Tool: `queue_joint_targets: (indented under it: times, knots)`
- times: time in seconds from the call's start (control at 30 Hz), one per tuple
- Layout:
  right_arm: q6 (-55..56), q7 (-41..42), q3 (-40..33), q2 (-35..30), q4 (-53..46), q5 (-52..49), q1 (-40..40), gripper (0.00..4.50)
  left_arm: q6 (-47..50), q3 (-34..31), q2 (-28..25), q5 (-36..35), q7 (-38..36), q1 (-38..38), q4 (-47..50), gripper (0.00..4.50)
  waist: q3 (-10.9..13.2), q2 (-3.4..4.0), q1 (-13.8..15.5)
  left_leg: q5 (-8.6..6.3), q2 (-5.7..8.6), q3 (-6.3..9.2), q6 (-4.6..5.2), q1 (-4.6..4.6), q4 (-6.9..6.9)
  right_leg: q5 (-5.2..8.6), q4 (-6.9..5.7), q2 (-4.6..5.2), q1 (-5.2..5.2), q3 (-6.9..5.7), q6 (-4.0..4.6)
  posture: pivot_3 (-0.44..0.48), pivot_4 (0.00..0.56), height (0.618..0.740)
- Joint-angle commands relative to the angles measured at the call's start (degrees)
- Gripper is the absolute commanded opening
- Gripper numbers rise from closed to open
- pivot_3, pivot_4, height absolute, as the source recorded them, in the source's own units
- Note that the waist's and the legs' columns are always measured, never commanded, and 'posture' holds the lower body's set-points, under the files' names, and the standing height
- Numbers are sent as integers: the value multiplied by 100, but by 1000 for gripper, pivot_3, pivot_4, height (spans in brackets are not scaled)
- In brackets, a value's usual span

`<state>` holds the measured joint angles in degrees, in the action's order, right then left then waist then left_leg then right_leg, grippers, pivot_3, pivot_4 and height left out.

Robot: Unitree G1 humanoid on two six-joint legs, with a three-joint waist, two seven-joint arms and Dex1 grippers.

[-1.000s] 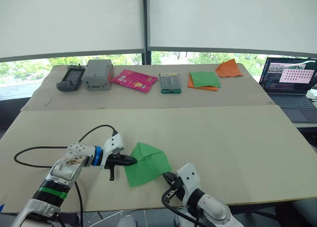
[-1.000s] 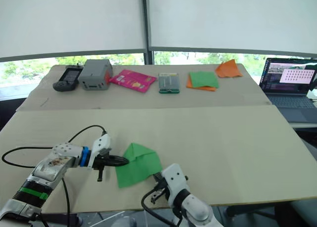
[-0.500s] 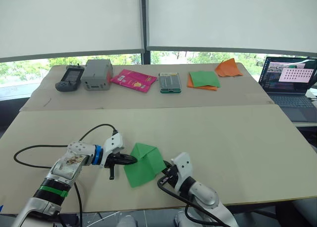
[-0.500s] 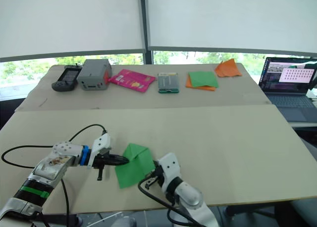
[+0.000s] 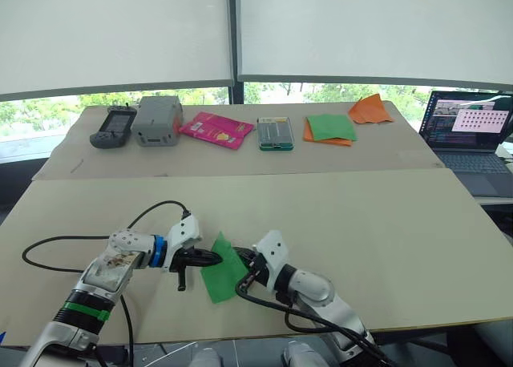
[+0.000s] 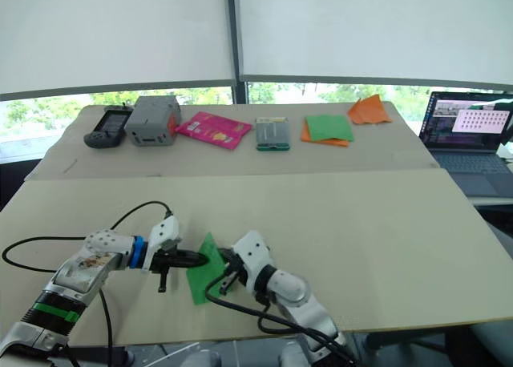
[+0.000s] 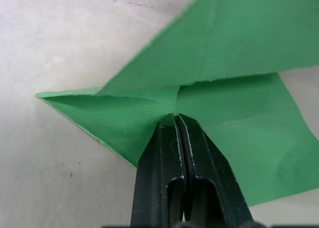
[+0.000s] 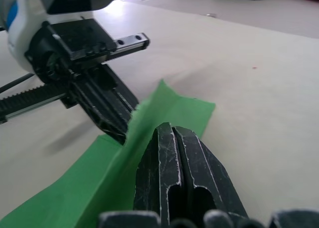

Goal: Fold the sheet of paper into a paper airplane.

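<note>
Midway through folding, the thin bright green sheet of paper (image 5: 223,268) lies creased at the pale counter's (image 5: 385,239) six o'clock edge, both closed pincers, left (image 5: 210,258) and right (image 5: 243,257), pressing it; wings remain unformed.

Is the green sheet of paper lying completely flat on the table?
No: the sheet of paper is lifted along its right side, where the right hand pushes a flap up toward the left hand.

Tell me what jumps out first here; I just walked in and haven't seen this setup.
The bright green sheet of paper at the near edge of the table, partly folded, with the left gripper and right gripper pressing on it from either side, fingers closed. Behind, a row of objects includes a pink packet and an open laptop far right.
</note>
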<state>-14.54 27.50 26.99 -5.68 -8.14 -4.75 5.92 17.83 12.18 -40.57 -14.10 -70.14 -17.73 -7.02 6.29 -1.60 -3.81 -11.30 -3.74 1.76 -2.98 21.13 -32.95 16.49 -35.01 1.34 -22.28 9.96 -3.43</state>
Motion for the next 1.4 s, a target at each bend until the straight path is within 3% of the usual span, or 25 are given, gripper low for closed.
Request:
queue_joint_targets:
  times: [0.03, 0.57, 0.73, 0.9, 1.07, 1.4]
  knots:
    - [14, 109, 113, -5, 32, 97, 160, 0, 167, 116, 41, 258, 210, 22, -142, 73, 0, -1, 0, 0, 0, 0, 0, 0, -1, 0, 0, 0, 0, 0, 0, 0, 150, 740]
    - [-477, 194, 414, 84, 1000, 703, 932, 0, 520, -613, -489, 12, 421, 511, 446, 73, -1, 7, -71, 1, -10, 2, 2, -8, 1, -2, -11, -12, -2, 0, -1, 0, 150, 740]
    - [-772, 273, 542, 58, 1080, 822, 1063, 0, 700, -1031, -754, -214, 421, 802, 725, 73, 3, 9, -133, 1, -11, 2, 1, -7, 2, -2, -12, -11, -3, 0, -1, 0, 150, 740]
    - [-862, 286, 572, 18, 1264, 929, 1221, 0, 1172, -1392, -671, -822, 308, 520, 824, 73, 4, 4, -165, 1, -11, 3, 1, -6, 4, -2, -12, -11, -4, 0, -1, 0, 150, 740]
    - [-895, 332, 585, -15, 1214, 943, 1201, 0, 1358, -1223, -509, -1004, 223, 387, 911, 73, 3, 6, -175, 1, -9, 2, 1, -5, 2, -2, -8, -11, 1, -1, -1, 0, 150, 740]
    - [-1044, 381, 546, -158, 952, 968, 1103, 0, 583, -493, -250, -257, 247, 347, 423, 73, 1, 6, -155, 1, -7, 3, 1, -3, 1, -3, -6, -10, 3, -1, -2, 0, 150, 740]
